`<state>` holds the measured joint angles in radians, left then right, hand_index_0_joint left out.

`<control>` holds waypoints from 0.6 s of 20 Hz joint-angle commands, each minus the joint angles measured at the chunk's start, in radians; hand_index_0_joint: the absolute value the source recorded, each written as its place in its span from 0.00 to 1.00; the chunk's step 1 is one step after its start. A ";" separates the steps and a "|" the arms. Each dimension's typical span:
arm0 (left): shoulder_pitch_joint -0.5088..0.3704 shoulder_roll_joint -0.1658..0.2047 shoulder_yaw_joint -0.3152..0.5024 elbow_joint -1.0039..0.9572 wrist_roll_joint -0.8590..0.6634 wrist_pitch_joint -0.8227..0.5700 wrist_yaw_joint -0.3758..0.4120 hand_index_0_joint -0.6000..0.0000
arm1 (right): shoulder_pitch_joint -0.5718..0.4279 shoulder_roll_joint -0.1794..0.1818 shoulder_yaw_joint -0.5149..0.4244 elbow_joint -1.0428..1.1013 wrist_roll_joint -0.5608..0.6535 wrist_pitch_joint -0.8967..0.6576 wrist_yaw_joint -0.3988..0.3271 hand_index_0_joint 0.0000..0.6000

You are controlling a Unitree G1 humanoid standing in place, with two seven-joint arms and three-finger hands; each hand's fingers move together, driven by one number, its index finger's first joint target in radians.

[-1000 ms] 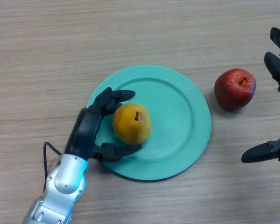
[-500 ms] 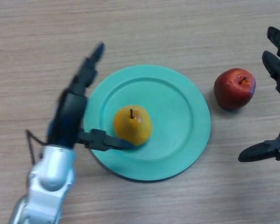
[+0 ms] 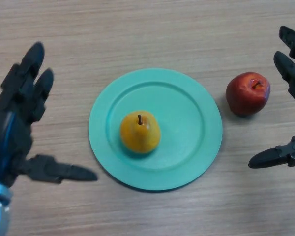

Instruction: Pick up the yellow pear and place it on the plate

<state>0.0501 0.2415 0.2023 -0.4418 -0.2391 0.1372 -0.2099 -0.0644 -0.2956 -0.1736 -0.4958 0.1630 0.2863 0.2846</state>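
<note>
yellow pear upright on plate | left hand spread, empty | right hand splayed, idle | likely light, smooth, rolls; grasp mid-body

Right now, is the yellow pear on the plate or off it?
On it. The yellow pear sits stem-up inside the green plate, left of centre; the left robot hand is open and clear of it.
</note>
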 commanded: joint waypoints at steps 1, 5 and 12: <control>-0.012 0.036 0.098 -0.036 -0.063 -0.088 -0.001 1.00 | -0.022 -0.023 -0.049 -0.056 0.030 -0.155 -0.016 0.00; -0.011 0.039 0.097 -0.040 -0.029 -0.085 0.010 1.00 | -0.013 -0.018 -0.051 -0.060 0.034 -0.164 -0.019 0.00; -0.022 0.043 0.122 -0.075 -0.038 -0.040 0.035 1.00 | -0.022 -0.018 -0.042 -0.060 0.029 -0.164 -0.020 0.00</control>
